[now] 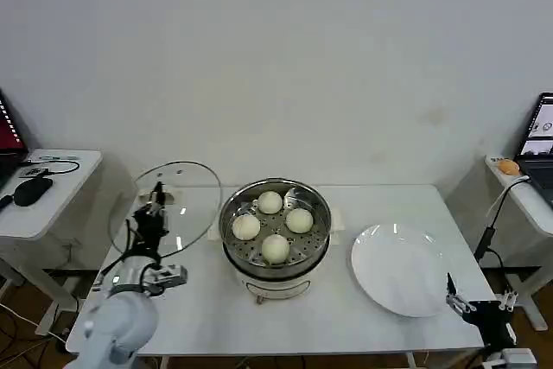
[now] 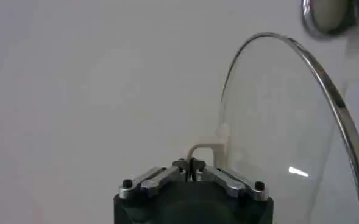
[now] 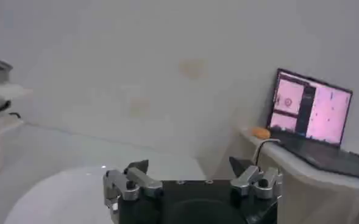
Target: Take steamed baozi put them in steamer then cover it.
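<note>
Several cream-white baozi (image 1: 271, 202) sit on the perforated tray inside the shiny steamer (image 1: 318, 244) at the table's middle. Left of the steamer, the clear glass cover (image 1: 186, 187) hangs tilted above the table. My left gripper (image 1: 154, 210) is shut on its cream bar handle. In the left wrist view the left gripper (image 2: 191, 165) pinches that handle (image 2: 205, 148), with the cover's metal rim (image 2: 325, 85) curving off beside it and the steamer (image 2: 328, 15) beyond. My right gripper (image 1: 458, 302) waits open at the table's front right corner, beside the plate; the right gripper (image 3: 190, 167) holds nothing.
A flat white plate (image 1: 397, 270) lies right of the steamer. A side table (image 1: 52, 205) with a mouse stands at the left. Another at the right carries a laptop (image 3: 313, 112) and a small orange object (image 1: 508, 167). Cables hang near the right table edge.
</note>
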You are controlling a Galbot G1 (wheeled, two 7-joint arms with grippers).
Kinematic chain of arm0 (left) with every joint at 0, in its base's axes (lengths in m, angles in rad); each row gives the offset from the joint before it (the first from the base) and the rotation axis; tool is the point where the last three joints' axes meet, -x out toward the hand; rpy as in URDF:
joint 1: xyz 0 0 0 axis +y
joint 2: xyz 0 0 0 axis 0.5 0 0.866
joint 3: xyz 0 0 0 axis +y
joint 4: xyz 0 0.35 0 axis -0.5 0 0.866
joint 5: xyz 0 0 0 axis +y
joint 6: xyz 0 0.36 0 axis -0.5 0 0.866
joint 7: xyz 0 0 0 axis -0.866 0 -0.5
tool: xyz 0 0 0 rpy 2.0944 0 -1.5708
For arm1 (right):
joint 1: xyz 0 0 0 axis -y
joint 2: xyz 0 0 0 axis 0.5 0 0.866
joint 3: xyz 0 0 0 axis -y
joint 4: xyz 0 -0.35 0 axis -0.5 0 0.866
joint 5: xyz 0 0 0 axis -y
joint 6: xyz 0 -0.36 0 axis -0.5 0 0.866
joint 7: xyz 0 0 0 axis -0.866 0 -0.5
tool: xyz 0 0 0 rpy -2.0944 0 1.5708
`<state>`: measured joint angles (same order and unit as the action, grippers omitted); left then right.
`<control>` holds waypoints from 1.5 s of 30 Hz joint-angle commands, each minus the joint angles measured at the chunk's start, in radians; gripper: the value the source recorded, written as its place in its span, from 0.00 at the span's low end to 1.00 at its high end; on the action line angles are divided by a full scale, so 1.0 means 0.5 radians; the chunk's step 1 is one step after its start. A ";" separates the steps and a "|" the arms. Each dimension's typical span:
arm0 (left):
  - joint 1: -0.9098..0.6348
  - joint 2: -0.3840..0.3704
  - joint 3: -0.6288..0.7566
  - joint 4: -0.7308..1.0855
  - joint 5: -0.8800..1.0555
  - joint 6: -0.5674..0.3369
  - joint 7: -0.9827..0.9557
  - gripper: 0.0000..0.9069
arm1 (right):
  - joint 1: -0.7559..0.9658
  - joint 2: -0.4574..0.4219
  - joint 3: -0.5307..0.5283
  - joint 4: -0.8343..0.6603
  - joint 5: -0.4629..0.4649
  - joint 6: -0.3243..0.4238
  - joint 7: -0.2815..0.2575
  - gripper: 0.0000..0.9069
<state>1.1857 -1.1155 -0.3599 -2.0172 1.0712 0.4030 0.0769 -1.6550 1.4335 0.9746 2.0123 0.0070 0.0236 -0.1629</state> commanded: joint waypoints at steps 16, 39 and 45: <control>-0.247 -0.646 0.580 0.117 1.018 0.229 0.410 0.00 | 0.061 0.057 -0.168 -0.042 -0.274 0.007 0.036 1.00; -0.288 -0.971 0.659 0.433 1.328 0.157 0.423 0.00 | 0.092 0.086 -0.257 -0.079 -0.340 -0.012 0.042 1.00; -0.300 -0.975 0.664 0.480 1.323 0.150 0.405 0.00 | 0.093 0.088 -0.264 -0.100 -0.341 -0.002 0.041 1.00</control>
<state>1.0399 -1.5679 -0.0384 -1.8290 1.7030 0.4810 0.2825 -1.6099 1.4750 0.8483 1.9679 -0.1596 0.0198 -0.1423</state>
